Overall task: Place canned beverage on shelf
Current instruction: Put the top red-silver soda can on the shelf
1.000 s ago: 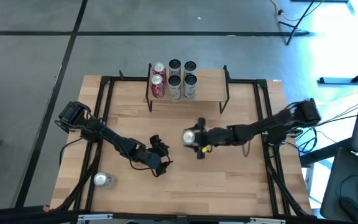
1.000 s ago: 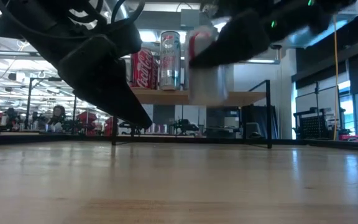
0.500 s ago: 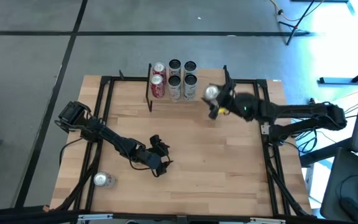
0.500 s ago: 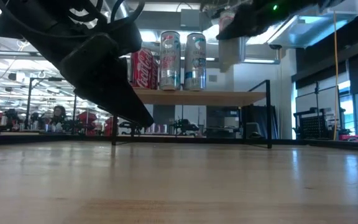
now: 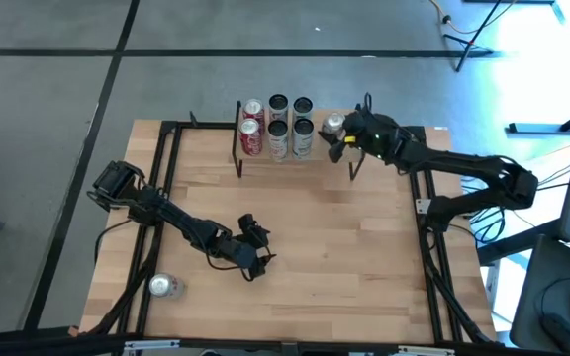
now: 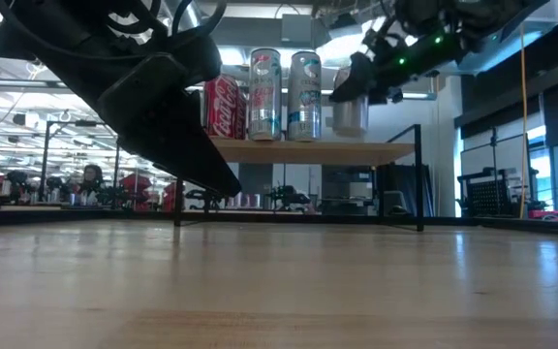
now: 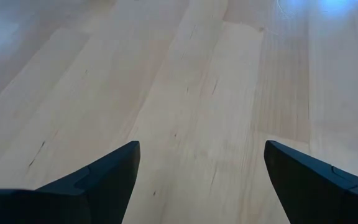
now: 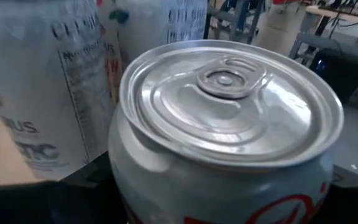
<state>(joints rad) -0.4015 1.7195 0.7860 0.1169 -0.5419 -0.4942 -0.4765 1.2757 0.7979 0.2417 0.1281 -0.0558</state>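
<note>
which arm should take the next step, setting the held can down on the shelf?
Right. Its pincer already grips the can at the shelf, beside the cans standing there. The left pincer hangs open over the bare tabletop, far from the shelf.

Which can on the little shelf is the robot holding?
Find the low wooden-topped black-framed shelf at the table's far edge. Six upright cans stand bunched at its left end: two red cans and four silver cans. The held silver can sits apart to their right, gripped by the right end effector.
</note>
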